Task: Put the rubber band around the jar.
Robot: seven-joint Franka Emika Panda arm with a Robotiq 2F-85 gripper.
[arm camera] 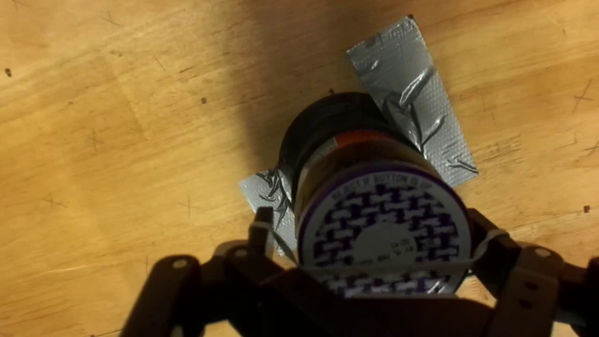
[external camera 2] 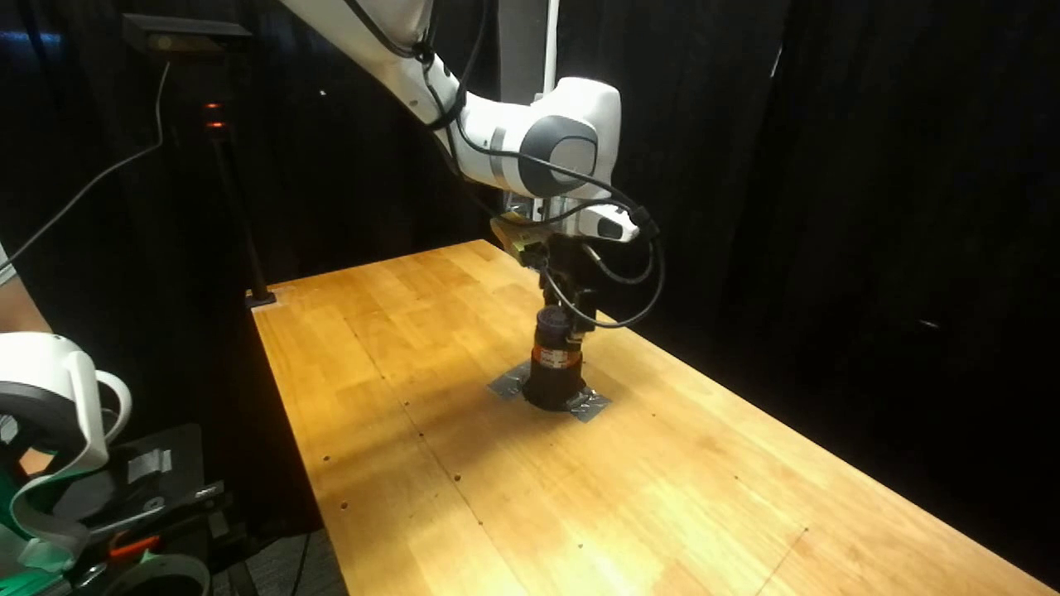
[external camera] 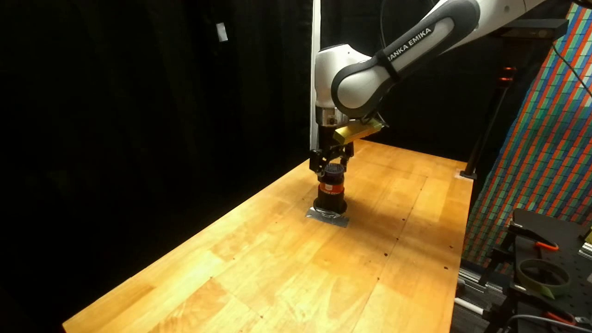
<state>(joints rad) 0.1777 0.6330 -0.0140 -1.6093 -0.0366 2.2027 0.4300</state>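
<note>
The jar (external camera: pixel 331 188) stands upright on the wooden table, dark with an orange-red label and a patterned lid. It shows in both exterior views (external camera 2: pixel 556 358), and its purple-and-white lid fills the middle of the wrist view (arm camera: pixel 383 243). My gripper (external camera: pixel 332 168) points down over the jar, fingers apart, one on each side of the lid. In the wrist view the pale rubber band (arm camera: pixel 388 268) loops round both fingertips and is stretched between them. One strand crosses the lower part of the lid; the rest of the band is hidden. In the exterior views the band is too small to see.
The jar's black base (external camera 2: pixel 553 393) is held to the table (external camera: pixel 277 259) by silver tape (arm camera: pixel 414 98) on two sides. A cable loop (external camera 2: pixel 654 285) hangs beside the gripper. A thin dark post (external camera 2: pixel 240 223) stands at a table corner. Black curtains hang behind the table.
</note>
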